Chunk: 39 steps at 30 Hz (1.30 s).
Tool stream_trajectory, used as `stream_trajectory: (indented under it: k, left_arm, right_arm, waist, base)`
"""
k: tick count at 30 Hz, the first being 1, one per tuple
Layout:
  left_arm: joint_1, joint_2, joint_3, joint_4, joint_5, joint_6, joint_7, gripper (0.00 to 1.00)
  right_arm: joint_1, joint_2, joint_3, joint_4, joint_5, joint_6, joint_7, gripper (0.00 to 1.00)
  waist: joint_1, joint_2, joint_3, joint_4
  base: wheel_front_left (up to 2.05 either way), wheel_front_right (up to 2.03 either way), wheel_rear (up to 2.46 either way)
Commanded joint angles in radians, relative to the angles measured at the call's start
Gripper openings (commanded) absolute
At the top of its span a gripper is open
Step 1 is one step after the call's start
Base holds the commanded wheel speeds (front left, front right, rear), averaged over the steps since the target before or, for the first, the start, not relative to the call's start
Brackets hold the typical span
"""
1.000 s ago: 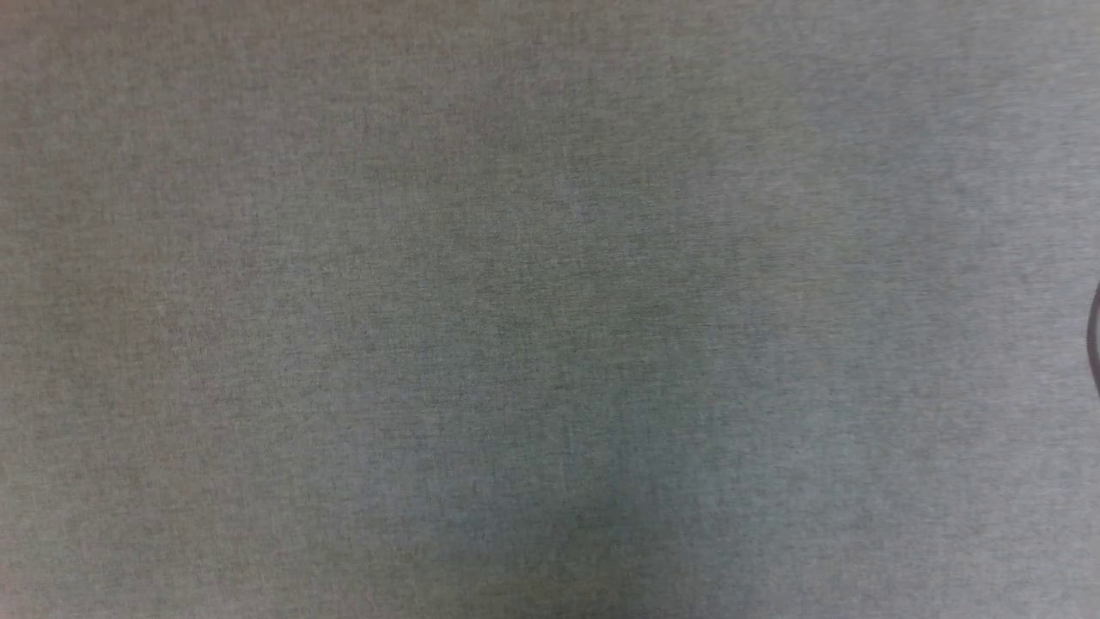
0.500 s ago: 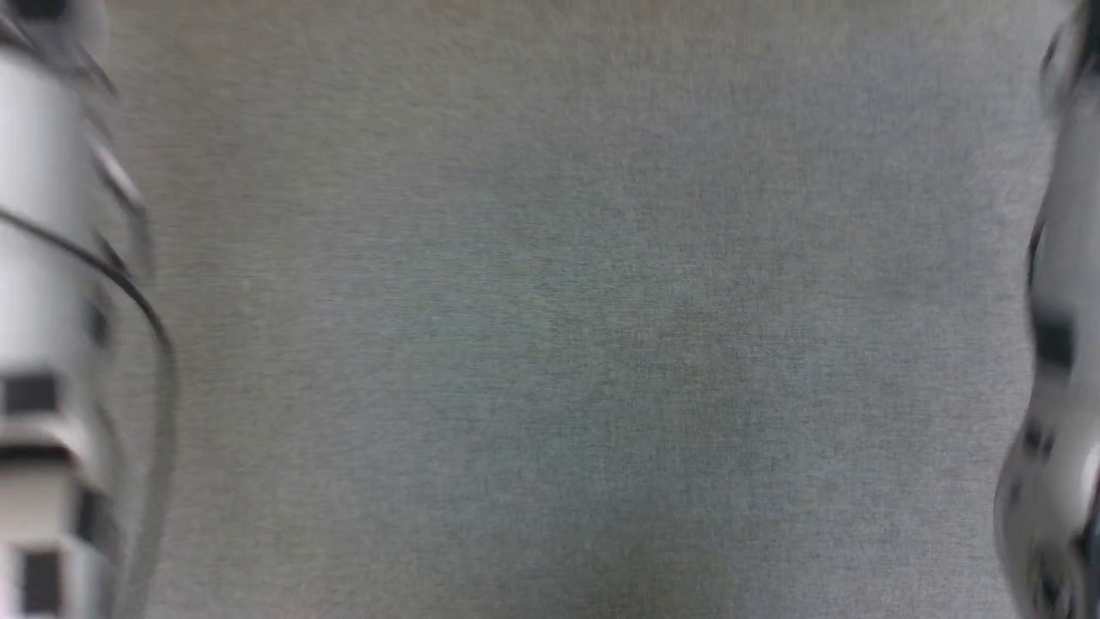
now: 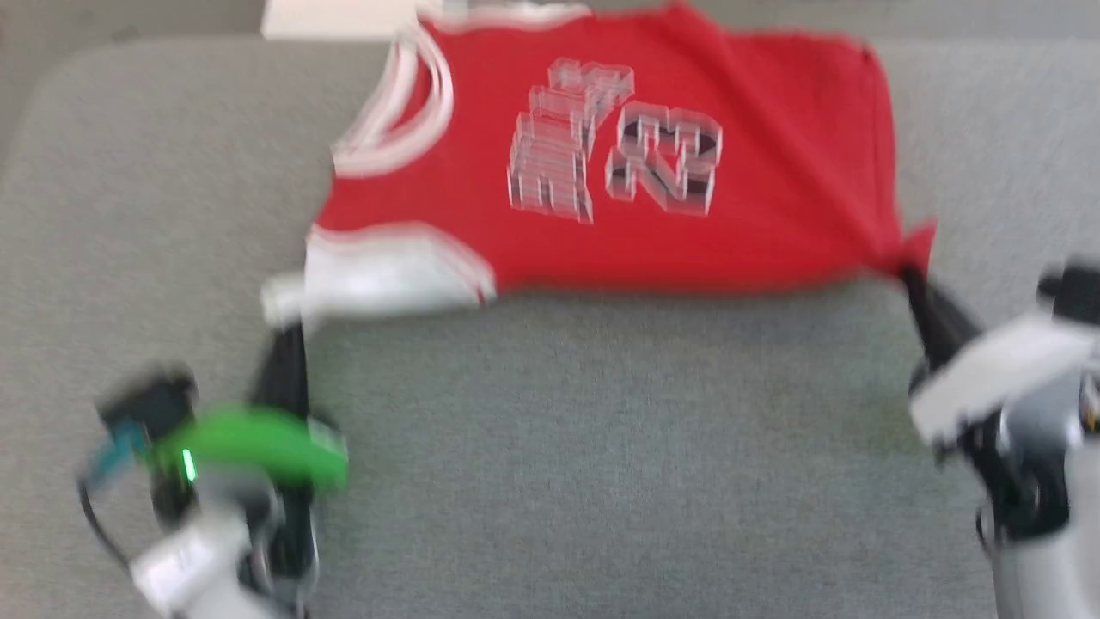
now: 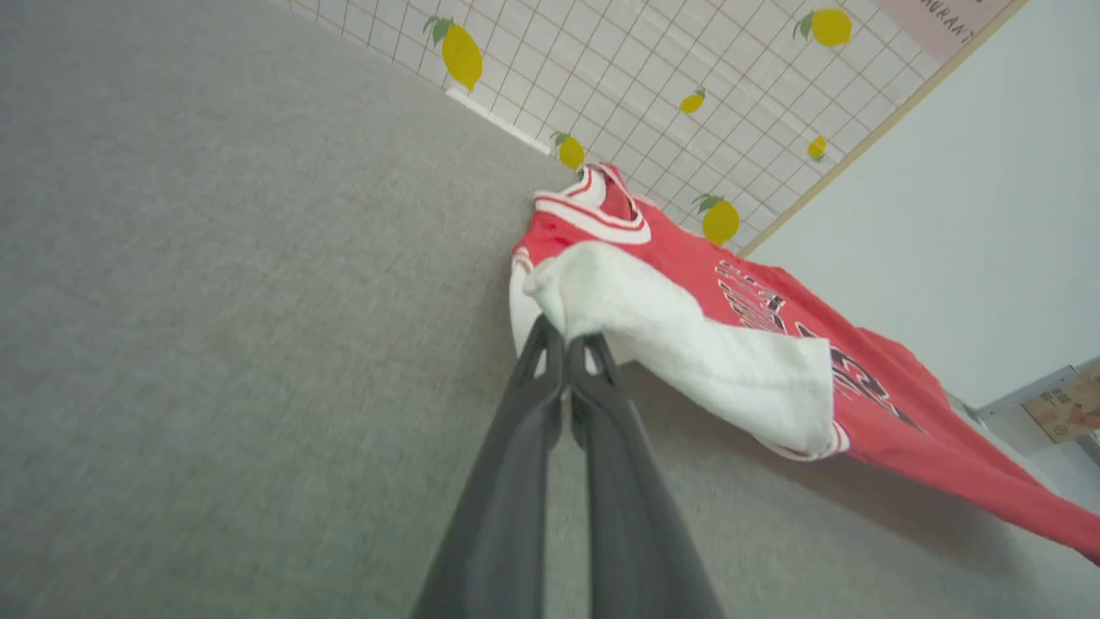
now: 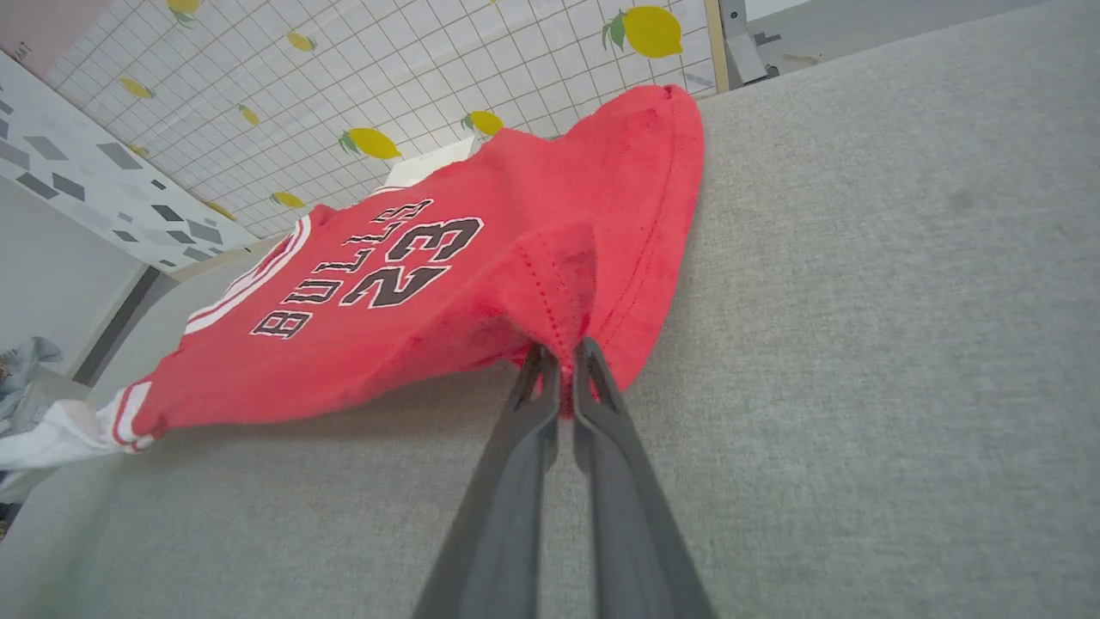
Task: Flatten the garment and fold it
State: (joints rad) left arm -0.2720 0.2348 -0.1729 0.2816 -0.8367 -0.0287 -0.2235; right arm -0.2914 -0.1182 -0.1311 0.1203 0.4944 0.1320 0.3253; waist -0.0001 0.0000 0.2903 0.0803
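The garment [image 3: 601, 163], a red jersey with white sleeves and black lettering, hangs stretched between my two grippers above the grey table [image 3: 601, 447], printed side up. My left gripper [image 3: 288, 322] is shut on the white sleeve [image 4: 679, 344] at the garment's near left corner, and the left wrist view shows its fingertips [image 4: 567, 344] pinching the cloth. My right gripper [image 3: 911, 279] is shut on the red hem corner [image 5: 559, 284] at the near right. The far edge of the garment [image 5: 387, 284] rests near the table's back edge.
Grey fabric covers the table [image 5: 859, 344] in front of the garment. Behind the table stands a white grid-patterned wall with lemon prints [image 4: 670, 69]. A pale flat object [image 3: 335, 17] lies at the table's far edge left of the collar.
The head camera has swung up from bare grey tabletop, so the garment and both grippers have come into its view. The frames are blurred from that motion.
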Motion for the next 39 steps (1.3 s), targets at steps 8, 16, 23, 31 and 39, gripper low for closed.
stream_trajectory:
  k: [8,16,23,31,39]
  left_arm:
    - [0.358,0.045,-0.05,-0.14,0.003,0.157,0.176,0.0]
    - [0.551,0.132,-0.104,-0.269,-0.03,0.273,0.443,0.0]
    - [0.641,0.178,-0.099,-0.411,-0.07,0.348,0.569,0.0]
    - [0.523,0.186,-0.04,-0.562,-0.032,0.312,0.469,0.0]
    - [0.291,0.182,-0.066,-0.486,0.043,0.238,0.401,0.0]
  right_arm:
    - [0.251,-0.021,-0.018,-0.05,0.003,-0.001,0.068,0.0]
    - [0.435,-0.079,0.006,-0.129,0.015,-0.001,0.24,0.0]
    - [0.507,-0.112,0.006,-0.177,0.009,-0.001,0.371,0.0]
    - [0.438,-0.091,-0.022,-0.242,-0.027,-0.001,0.36,0.0]
    - [0.334,-0.066,-0.04,-0.252,-0.084,-0.001,0.396,0.0]
  waist:
    - [0.0001,0.0,-0.203,0.022]
    - [0.0001,0.0,-0.254,0.014]
    - [0.0001,0.0,-0.255,0.007]
    - [0.0001,0.0,-0.213,-0.001]
    - [0.0001,0.0,-0.122,-0.002]
  base:
    - [0.0,0.0,0.0]
    - [0.0,0.0,0.0]
    - [0.0,0.0,0.0]
    - [0.0,0.0,0.0]
    - [0.0,0.0,0.0]
